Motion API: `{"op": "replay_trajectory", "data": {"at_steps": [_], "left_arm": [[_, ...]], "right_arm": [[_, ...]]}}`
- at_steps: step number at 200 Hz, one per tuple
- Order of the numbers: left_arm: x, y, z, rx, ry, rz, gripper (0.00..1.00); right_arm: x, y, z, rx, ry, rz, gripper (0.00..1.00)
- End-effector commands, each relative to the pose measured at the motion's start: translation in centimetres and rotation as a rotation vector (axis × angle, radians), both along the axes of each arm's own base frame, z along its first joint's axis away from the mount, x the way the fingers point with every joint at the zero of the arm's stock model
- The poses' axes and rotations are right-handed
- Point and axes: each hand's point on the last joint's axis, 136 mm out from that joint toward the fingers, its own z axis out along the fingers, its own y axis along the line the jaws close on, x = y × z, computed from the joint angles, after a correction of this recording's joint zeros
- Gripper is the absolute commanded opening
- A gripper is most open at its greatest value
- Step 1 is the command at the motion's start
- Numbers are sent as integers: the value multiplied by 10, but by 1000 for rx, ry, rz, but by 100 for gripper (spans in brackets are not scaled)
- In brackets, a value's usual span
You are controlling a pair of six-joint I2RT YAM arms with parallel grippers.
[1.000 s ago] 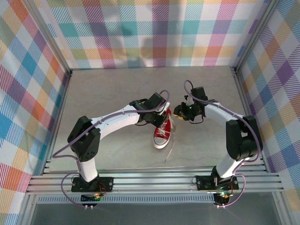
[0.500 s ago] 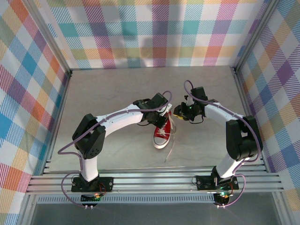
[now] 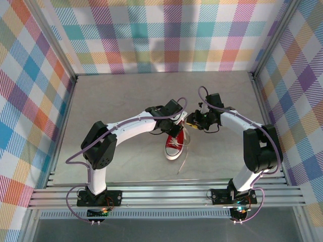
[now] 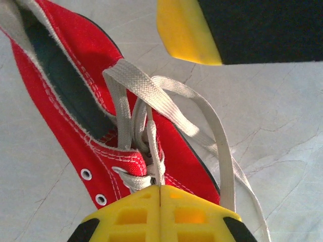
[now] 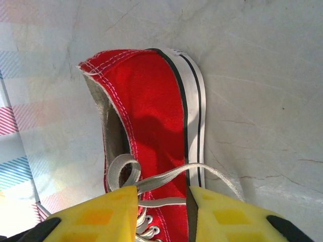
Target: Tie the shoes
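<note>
Top view: the red canvas sneaker point(image 3: 174, 142) lies on the grey table point(image 3: 116, 101), with its white toe cap point(image 3: 171, 154) toward the arm bases and its heel end under your fingers. The left gripper point(image 3: 175, 126) sits over the lacing. The right gripper point(image 3: 191, 122) is just beside it on the sneaker's right flank; from above you cannot tell whether the two touch. Loose white laces point(image 3: 184, 151) trail past the toe on the right gripper's side.

Left wrist view: the left gripper point(image 4: 160, 194) has its yellow fingers point(image 4: 126, 217) pressed together, with no gap along the seam. A strand of the white laces point(image 4: 151, 96) runs straight down into that seam and reads as clamped. Ahead of the fingertips the sneaker point(image 4: 65, 101) lies tilted, its open mouth and dark lining to the upper left. Two metal eyelets point(image 4: 93, 186) sit just left of the left finger. A lace loop rises just beyond the tips, and another strand sweeps right past the right finger's edge. A yellow finger of the right gripper point(image 4: 189, 30) hangs ahead at the top.

Right wrist view: the right gripper point(image 5: 162, 194) has its fingers point(image 5: 96, 214) apart, with a clear gap between them. One flat strand of lace point(image 5: 171, 174) crosses just ahead of that gap, and a small loop sits above the left fingertip. You cannot tell whether the strand touches either pad. The sneaker's heel point(image 5: 146, 91) and white sole edge point(image 5: 197, 101) lie straight ahead of the tips.
</note>
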Motion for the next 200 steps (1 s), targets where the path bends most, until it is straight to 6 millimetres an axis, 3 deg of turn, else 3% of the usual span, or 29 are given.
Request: {"op": "replay_trajectory", "data": {"at_steps": [1,106,168,200], "left_arm": [[2,-14,5,-32,-23,-50,0],[17,-27,1,-45,-75,-61,0],[26,-9,-5,39,-82,29,0],[25,-10,-8,51,-54,29,0]], "right_arm": [[5,0,11,32,-25,-3,34],[17,0,4,78,13,-45,45],[24,-9,-5,74,38,-95,48],[26,-5,-6,104,44,-96,46]]}}
